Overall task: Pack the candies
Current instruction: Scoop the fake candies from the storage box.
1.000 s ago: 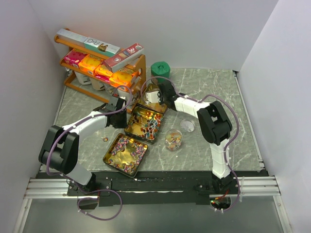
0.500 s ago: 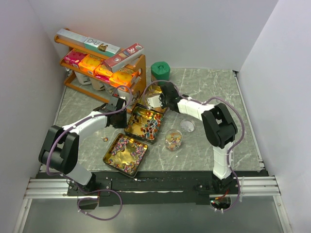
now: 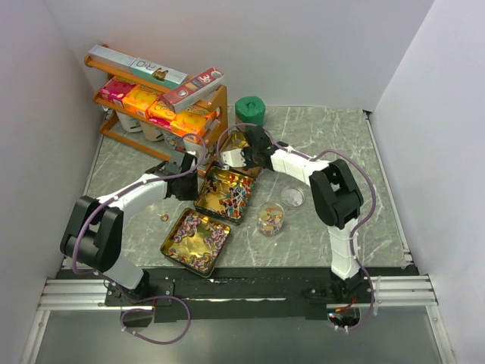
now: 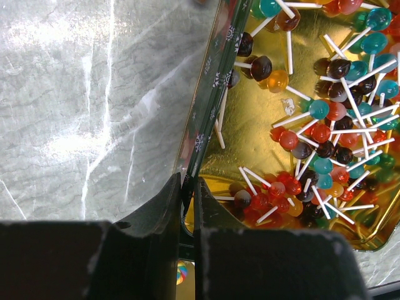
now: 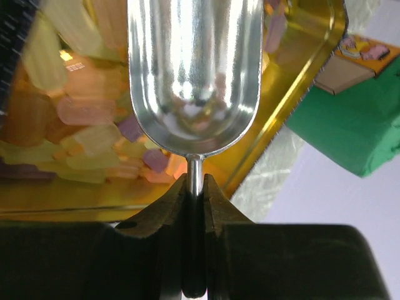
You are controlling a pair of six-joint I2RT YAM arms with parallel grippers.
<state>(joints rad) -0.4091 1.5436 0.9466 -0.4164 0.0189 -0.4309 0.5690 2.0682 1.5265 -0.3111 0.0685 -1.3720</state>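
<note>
right gripper [image 5: 195, 187] clamped on scoop [image 5: 194, 69] handle; bowl extends straight ahead, above orange-yellow candies [image 5: 81, 112] in the gold tin [image 5: 300, 69] toward the table [image 3: 341, 152] far edge. left gripper [image 4: 187, 200] pinches the lollipop tin [image 4: 209, 106] rim.

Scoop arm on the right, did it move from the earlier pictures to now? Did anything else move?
Only a little. The right arm swung its elbow outward, then back in, while the right claw kept hold of the scoop over the far tin. The left claw still pinches the middle tin's rim. The cup and shelf stayed put.
</note>
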